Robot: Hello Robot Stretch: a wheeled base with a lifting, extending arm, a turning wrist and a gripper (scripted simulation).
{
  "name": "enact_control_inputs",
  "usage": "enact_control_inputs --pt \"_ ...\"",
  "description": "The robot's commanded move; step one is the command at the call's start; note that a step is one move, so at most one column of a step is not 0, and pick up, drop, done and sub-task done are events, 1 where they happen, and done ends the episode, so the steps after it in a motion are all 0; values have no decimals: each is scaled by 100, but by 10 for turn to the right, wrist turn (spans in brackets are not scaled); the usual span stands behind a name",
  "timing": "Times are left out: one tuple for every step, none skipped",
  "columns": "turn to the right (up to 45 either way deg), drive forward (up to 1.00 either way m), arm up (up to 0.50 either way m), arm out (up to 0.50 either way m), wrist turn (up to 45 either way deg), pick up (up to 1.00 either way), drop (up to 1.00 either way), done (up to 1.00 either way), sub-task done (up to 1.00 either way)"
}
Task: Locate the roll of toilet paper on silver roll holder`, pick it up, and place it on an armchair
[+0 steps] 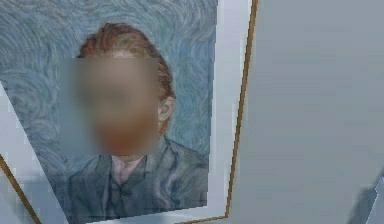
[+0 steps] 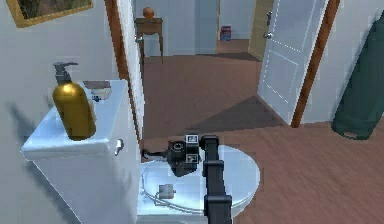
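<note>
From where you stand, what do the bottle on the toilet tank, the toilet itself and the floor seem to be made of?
Bottle: probably metal or metal-look plastic, going by the shiny golden body with bright highlights. Its pump is matte black, likely plastic.
Toilet: looks like glazed ceramic, since it is smooth, glossy and white.
Floor: probably wood or laminate, judging by the even reddish-brown with a slight sheen.

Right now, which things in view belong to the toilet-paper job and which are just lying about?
Job: gripper, arm.
Lying about: pump bottle on toilet tank, framed portrait, white door, small wooden table, dark green bag.
</note>
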Motion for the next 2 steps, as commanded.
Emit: enact_control_inputs --pt "0 0 -30 0 0 0 0 0 0" --pt "0 0 0 0 0 100 0 0 0"
